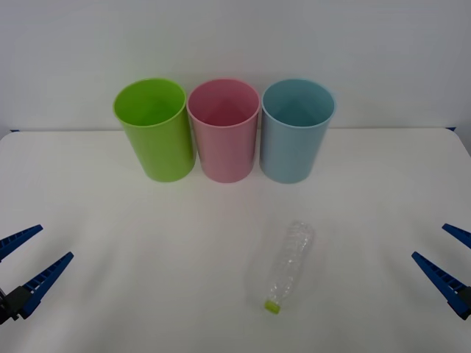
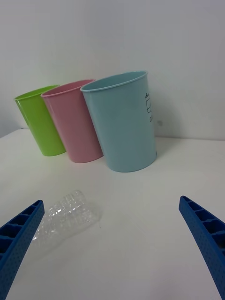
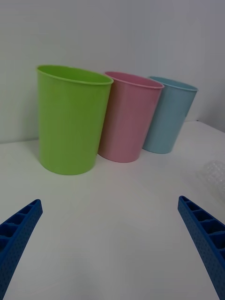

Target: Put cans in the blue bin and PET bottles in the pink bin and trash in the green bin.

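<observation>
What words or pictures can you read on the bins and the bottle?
Blue bin: a small dark line drawing near the rim that looks like a bottle or can, with one letter under it, maybe "C" or "D"; the rest curves out of sight, so it can't be read.
Pink bin: no writing seen.
Green bin: no writing seen.
Bottle: clear, no label, nothing to read.

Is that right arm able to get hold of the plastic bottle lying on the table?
Probably yes. The PET bottle lies alone on the white table, cap toward the robot, with bare surface between it and the open right gripper. The bins stand farther back, out of the way.
</observation>
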`<state>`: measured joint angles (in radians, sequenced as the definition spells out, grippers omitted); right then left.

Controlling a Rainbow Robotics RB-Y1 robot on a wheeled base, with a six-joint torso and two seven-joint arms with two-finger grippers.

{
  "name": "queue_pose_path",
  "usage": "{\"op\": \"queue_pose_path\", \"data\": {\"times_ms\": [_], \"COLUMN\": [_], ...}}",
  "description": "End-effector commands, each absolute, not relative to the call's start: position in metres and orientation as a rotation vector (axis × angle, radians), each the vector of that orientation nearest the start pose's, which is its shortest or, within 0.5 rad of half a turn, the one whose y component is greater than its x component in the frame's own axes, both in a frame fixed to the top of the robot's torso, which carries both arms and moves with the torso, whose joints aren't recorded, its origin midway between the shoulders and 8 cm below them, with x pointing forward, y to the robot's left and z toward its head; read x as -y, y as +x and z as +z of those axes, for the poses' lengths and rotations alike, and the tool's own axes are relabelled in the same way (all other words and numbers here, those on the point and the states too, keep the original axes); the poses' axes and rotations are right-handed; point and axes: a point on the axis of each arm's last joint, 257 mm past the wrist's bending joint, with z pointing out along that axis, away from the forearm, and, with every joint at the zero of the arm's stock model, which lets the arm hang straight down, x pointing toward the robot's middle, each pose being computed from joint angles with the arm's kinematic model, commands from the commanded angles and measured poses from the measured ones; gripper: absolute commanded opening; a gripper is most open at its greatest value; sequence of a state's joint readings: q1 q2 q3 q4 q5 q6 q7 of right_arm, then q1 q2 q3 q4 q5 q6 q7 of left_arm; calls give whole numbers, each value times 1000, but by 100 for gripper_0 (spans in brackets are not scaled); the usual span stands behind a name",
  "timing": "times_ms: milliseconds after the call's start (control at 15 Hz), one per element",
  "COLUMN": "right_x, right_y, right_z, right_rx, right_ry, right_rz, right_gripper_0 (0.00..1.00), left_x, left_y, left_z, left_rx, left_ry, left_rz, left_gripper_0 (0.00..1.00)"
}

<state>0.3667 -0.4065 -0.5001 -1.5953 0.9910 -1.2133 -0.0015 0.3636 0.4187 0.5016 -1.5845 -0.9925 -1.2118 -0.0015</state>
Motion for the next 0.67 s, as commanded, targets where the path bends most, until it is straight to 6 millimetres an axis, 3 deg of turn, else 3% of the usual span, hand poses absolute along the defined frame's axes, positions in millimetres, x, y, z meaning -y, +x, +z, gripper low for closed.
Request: {"op": "queue_pose_path", "data": {"times_ms": [67,667], "right_x": [337,337], "right_y": [337,337], "right_z": [-205,-205], "right_rx": [-1529,-1529], "right_ry": [-422,-422], "right_rz": [580,580], "right_gripper_0": [100,100], "left_x": [-341,-341], "left_y": [338,338], "left_z": [-206,-206], "left_rx": [-1538,-1538], "left_ry": [427,427], "left_rz": [-571,-571], "left_gripper_0": [100,100]}}
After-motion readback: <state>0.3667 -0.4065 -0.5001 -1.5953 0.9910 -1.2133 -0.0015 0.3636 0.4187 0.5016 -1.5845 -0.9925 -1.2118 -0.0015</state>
